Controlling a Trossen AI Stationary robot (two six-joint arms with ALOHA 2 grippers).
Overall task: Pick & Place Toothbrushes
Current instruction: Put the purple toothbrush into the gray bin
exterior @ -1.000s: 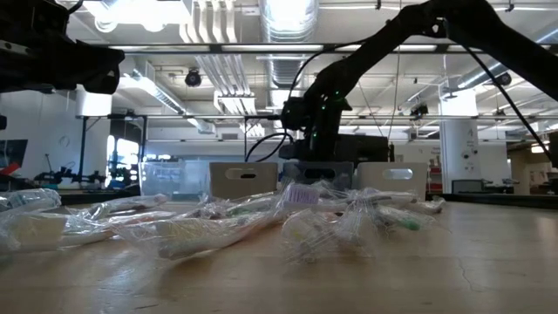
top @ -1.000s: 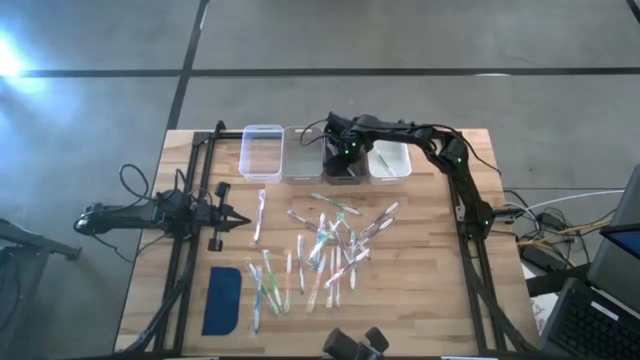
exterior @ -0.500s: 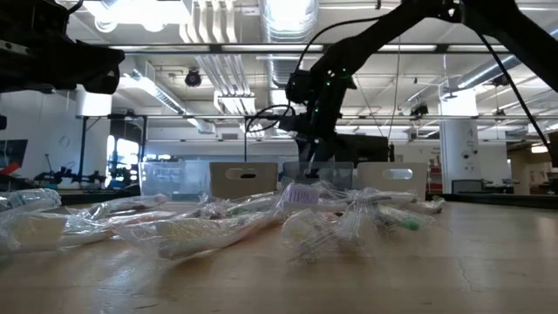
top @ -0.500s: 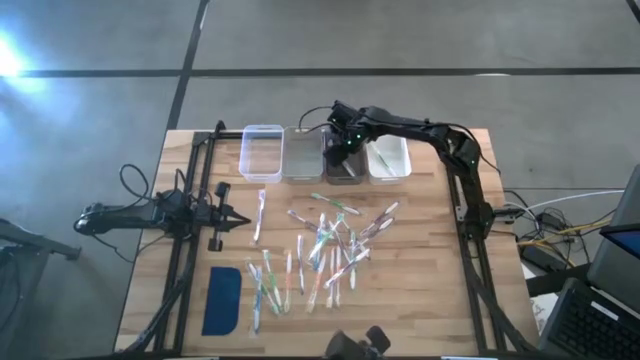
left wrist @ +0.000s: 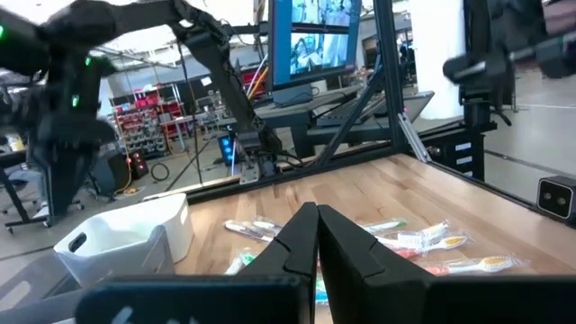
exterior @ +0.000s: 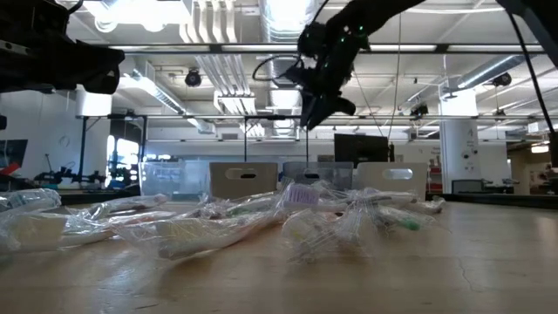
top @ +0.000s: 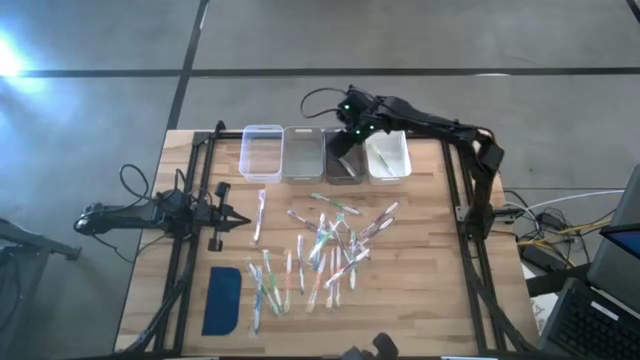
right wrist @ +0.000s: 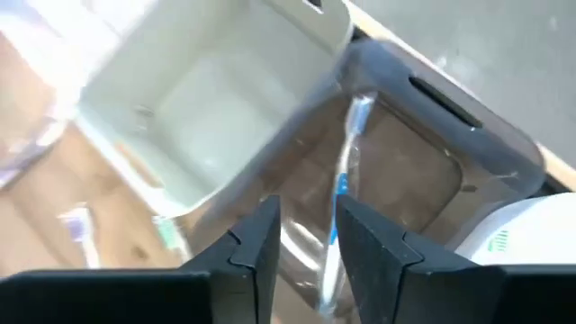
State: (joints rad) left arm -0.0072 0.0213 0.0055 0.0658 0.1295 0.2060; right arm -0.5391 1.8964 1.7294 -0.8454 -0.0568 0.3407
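Observation:
Several toothbrushes (top: 325, 245) in clear wrappers lie scattered flat on the middle of the wooden table and show in the low view as a pile (exterior: 296, 218). One toothbrush (right wrist: 344, 180) lies inside the dark bin (top: 343, 158). My right gripper (top: 342, 143) hangs in the air above that bin (exterior: 309, 120), open and empty (right wrist: 306, 238). My left gripper (top: 243, 221) waits at the table's left side, shut (left wrist: 317, 236), with nothing in it.
Four small bins stand in a row along the far edge: clear (top: 262, 153), grey (top: 302, 153), dark, and white (top: 388, 157). A flat dark-blue pad (top: 222, 300) lies near the left near corner. Bare wood shows to the right of the pile.
My right gripper has risen out of the dark bin, going straight up, and now hangs well above the row of bins. The toothbrush pile has stayed where it was.

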